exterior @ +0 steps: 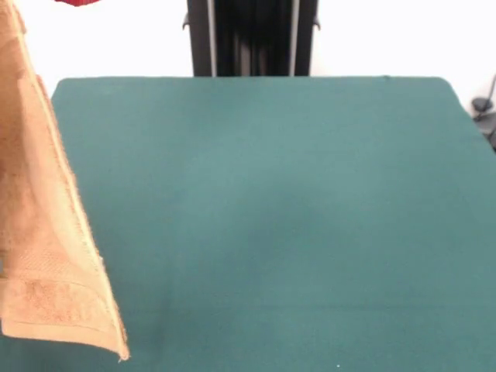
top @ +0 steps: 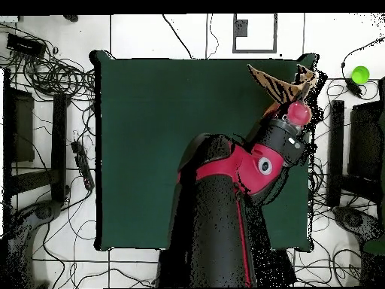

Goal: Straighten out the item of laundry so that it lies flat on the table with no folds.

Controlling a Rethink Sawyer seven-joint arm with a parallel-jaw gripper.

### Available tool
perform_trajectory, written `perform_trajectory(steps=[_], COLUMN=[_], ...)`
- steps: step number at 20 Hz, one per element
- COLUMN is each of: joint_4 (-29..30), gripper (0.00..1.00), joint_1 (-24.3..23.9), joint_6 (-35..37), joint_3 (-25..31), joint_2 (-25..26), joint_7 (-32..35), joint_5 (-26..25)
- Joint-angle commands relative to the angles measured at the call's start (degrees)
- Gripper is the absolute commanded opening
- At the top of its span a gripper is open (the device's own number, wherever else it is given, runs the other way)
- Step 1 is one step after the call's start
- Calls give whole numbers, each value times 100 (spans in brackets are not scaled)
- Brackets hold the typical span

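at the left edge, front view: the towel (exterior: 46, 232) hangs in the air, running from the top left corner down to a pointed lower corner close to the bottom of the picture.
towel surface: orange-tan terry, with a woven band and a hem across its lower part; it narrows toward the top and widens downward.
worktop, front view: the dark green worktop (exterior: 279, 225) fills most of the picture; the hanging towel covers its left margin.
pedestal: the black pedestal (exterior: 252, 37) stands at the far side, top centre.
arm, front view: only a small red piece (exterior: 77, 2) shows at the top edge, above the towel.
hand, front view: out of the picture.
from above, arm: the red and black arm (top: 241, 177) reaches from the bottom centre up toward the worktop's (top: 143, 150) upper right corner.
hand, overhead view: the hand (top: 298, 113) lies under the arm's red tip, right beside the towel; i cannot tell how far open it is, but it has hold of the cloth.
towel, overhead view: the towel (top: 274, 84) shows as a bunched tan shape just above the arm's end, near the worktop's upper right corner.
beyond the worktop: a green ball (top: 360, 74) lies to the right, among cables on the floor.
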Motion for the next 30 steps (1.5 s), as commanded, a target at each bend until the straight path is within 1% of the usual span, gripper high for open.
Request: perform_trajectory(steps=[1, 6, 11, 13, 17, 19, 21, 25, 27, 30], joint_4=[617, 473, 551, 566, 481, 446, 415, 436, 438, 485], gripper=[0, 0, 0, 0, 0, 0, 0, 0, 0, 0], joint_1=[410, 643, 929, 1043, 1220, 1287, 1326, 1464, 1547, 1750], joint_6=[454, 523, 699, 855, 1197, 1333, 1410, 1604, 1687, 1845], joint_3=[589, 496, 381, 350, 325, 312, 297, 259, 253, 249], joint_2=[249, 341, 493, 619, 960, 1073, 1158, 1296, 1375, 1487], joint_7=[1428, 1132, 1284, 1442, 1684, 1813, 1769, 1907, 1878, 2023], joint_5=[920, 1546, 1602, 1534, 1582, 1692, 1864, 2098, 2291, 2513])
